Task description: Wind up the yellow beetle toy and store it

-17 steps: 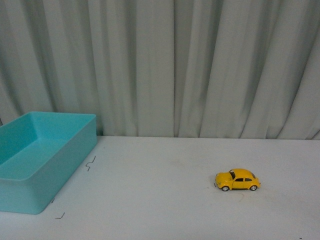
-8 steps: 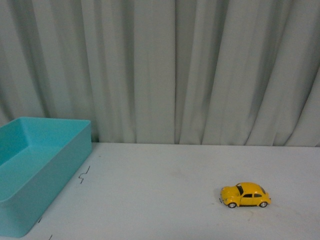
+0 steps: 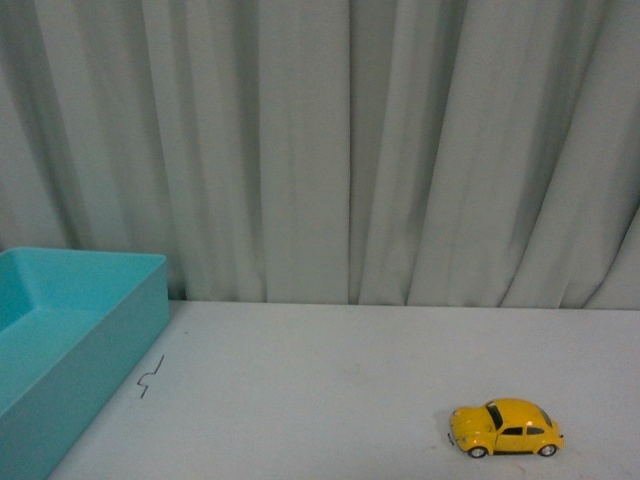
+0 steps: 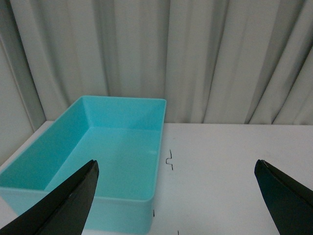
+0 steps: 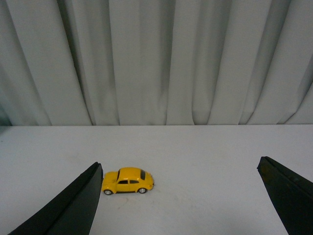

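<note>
The yellow beetle toy stands on its wheels on the white table at the front right, nose toward the left. In the right wrist view the yellow beetle toy sits on the table just past one black finger of my right gripper, which is open and holds nothing. My left gripper is open too, its black fingers spread wide above the table beside the turquoise bin. Neither arm shows in the front view.
The empty turquoise bin stands at the left edge of the table. Small dark marks lie on the table just right of it. A grey pleated curtain closes off the back of the table.
The front view has tilted upward: the toy and the bin sit lower in the picture and more curtain shows. The toy itself looks unmoved on the table.
</note>
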`<action>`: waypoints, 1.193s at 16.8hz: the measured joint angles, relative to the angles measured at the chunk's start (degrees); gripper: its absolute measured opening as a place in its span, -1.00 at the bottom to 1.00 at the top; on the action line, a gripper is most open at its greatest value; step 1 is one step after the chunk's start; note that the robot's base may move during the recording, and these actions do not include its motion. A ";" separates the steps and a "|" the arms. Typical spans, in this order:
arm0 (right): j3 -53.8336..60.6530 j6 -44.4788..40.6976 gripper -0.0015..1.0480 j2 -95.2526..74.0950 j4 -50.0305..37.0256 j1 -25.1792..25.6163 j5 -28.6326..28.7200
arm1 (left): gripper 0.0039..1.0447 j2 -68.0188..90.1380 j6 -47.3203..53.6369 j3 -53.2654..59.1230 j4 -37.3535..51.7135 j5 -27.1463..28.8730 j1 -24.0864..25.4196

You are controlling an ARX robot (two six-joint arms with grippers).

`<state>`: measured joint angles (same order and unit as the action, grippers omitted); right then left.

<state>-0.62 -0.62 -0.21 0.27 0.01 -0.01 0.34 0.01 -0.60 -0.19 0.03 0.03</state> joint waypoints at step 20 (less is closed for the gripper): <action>-0.04 3.50 0.87 -6.32 -11.13 6.97 11.08 | 0.88 0.00 0.00 0.00 -0.02 -0.02 0.00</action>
<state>-0.67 2.87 -6.52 -10.85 6.98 11.07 0.34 0.01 -0.60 -0.21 0.01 0.03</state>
